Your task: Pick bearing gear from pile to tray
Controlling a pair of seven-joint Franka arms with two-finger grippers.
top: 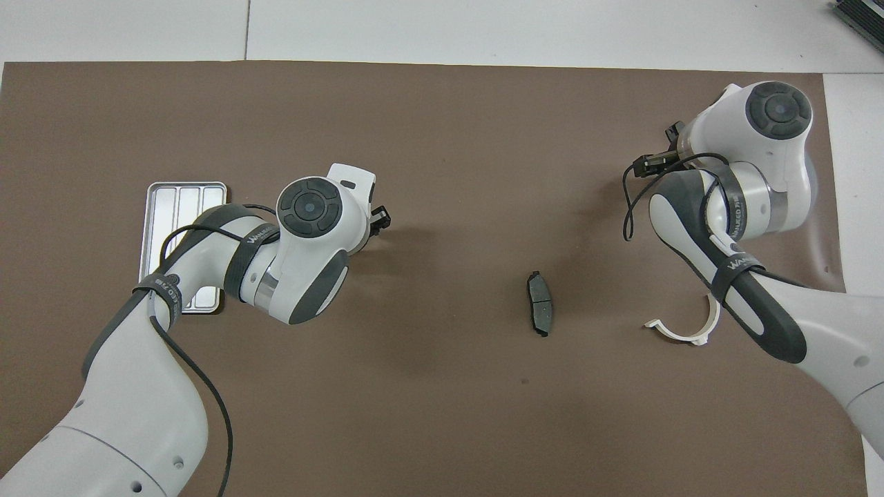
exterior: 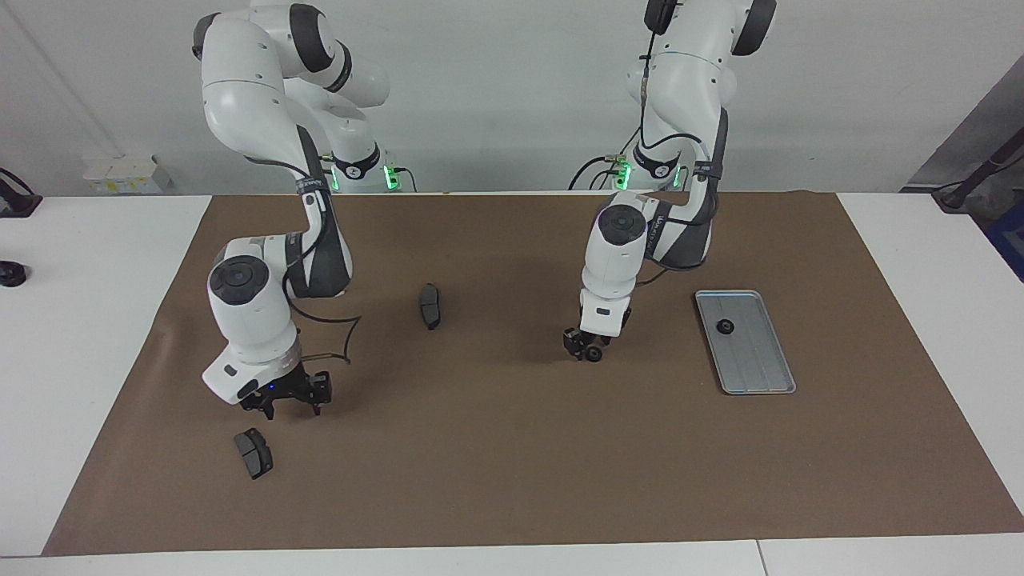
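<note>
The silver tray [exterior: 756, 364] lies toward the left arm's end of the table, with one small black gear [exterior: 726, 326] on it. In the overhead view the left arm partly covers the tray [top: 169, 207]. My left gripper [exterior: 584, 349] hangs low over the bare mat beside the tray and is open. In the overhead view only its tip [top: 378, 221] shows. My right gripper [exterior: 290, 402] is open and empty, low over the mat next to a dark grey brake pad [exterior: 253, 453].
A second brake pad [exterior: 430, 306] lies mid-table and also shows in the overhead view [top: 540, 312]. A white half-ring bracket [top: 684, 330] lies by the right arm, nearer to the robots than the right gripper. A brown mat [exterior: 512, 480] covers the table.
</note>
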